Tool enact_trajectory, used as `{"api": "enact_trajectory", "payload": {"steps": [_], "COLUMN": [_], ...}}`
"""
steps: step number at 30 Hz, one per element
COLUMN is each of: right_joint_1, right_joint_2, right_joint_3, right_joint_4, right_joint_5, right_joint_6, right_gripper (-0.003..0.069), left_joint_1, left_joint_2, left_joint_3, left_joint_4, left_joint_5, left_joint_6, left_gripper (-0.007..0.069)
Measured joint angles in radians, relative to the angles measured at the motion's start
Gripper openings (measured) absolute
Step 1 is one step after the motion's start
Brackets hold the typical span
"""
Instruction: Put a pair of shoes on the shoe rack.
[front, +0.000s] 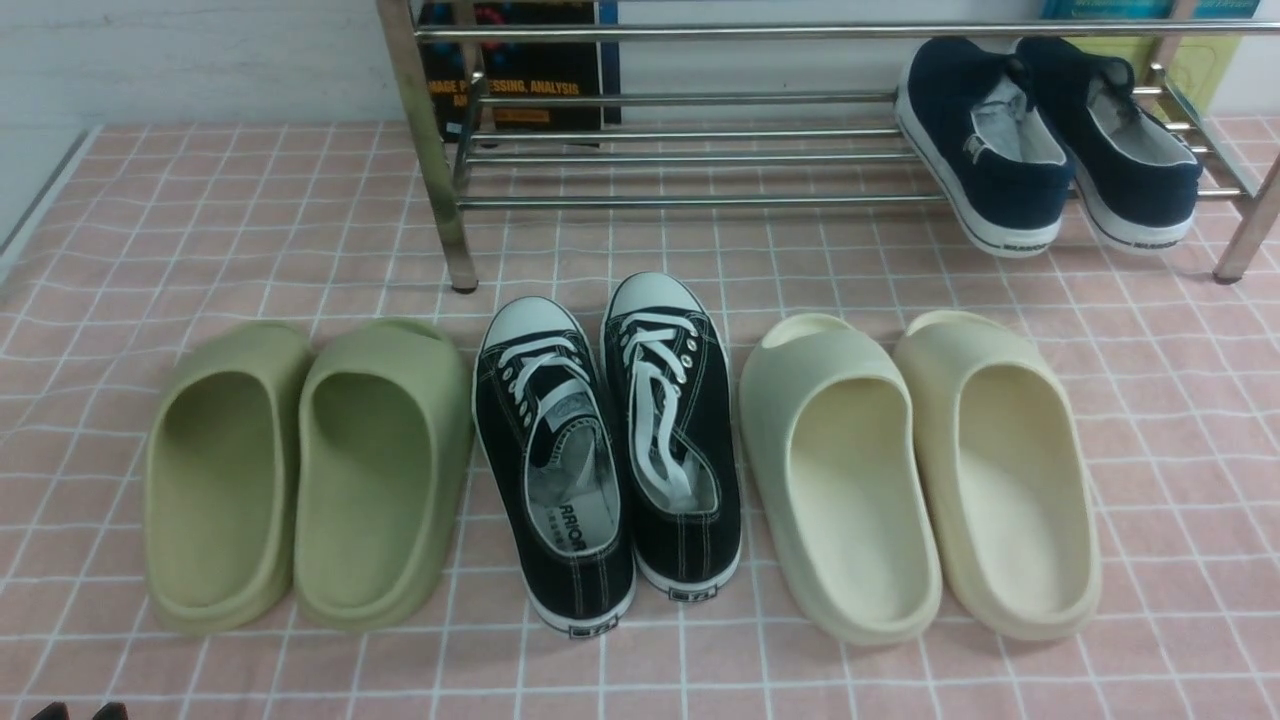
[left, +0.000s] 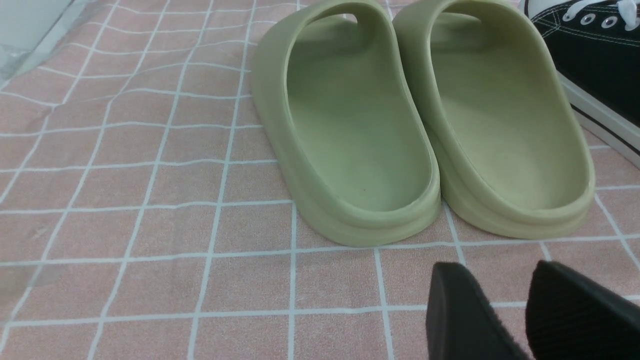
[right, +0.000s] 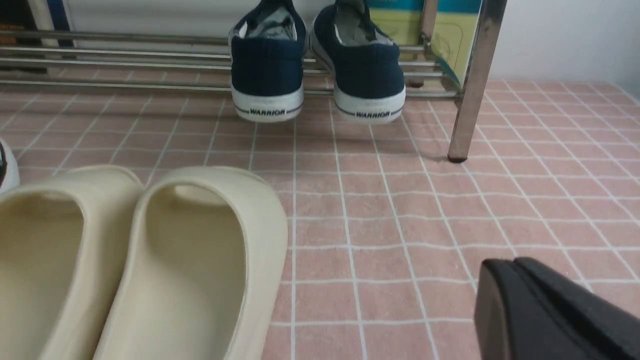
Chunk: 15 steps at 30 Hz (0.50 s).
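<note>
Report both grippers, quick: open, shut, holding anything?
Left gripper: open, jaws parted, nothing between them.
Right gripper: closed, jaws together, holding nothing.

"WARRIOR" is printed on both navy sneakers' heels (right: 267, 107), "RRIOR" on the black sneaker's insole (front: 572, 500), and "PROCESSING, ANALYSIS", partly hidden, on the dark book (front: 520, 70).

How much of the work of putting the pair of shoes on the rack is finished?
Both navy-blue canvas slip-on sneakers already rest on the lower bars of the shiny chrome metal rack, heels jutting past its front bar. Nothing is in hand: the right tool is shut and empty. No placing seems left.
</note>
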Motion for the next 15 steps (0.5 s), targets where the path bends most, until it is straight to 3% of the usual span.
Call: {"api": "enact_trajectory", "payload": {"steps": [9,15], "right_joint_1": [0.004,0.053], "right_joint_2": [-0.005,-0.178], "right_joint_3": [0.078,0.126], "right_joint_4": [0.000,0.000], "right_joint_5": [0.000,0.061], "right_joint_6": [0.007,0.007], "right_gripper": [0.0004,0.0009], "left_joint_1": [0.000,0.000], "left_joint_2": [0.000,0.000], "left_joint_3": [0.000,0.000], "left_joint_4": [0.000,0.000], "left_joint_5": [0.000,0.000], "left_joint_6": [0.000,0.000], "left_gripper": [0.0240,0.0240]}}
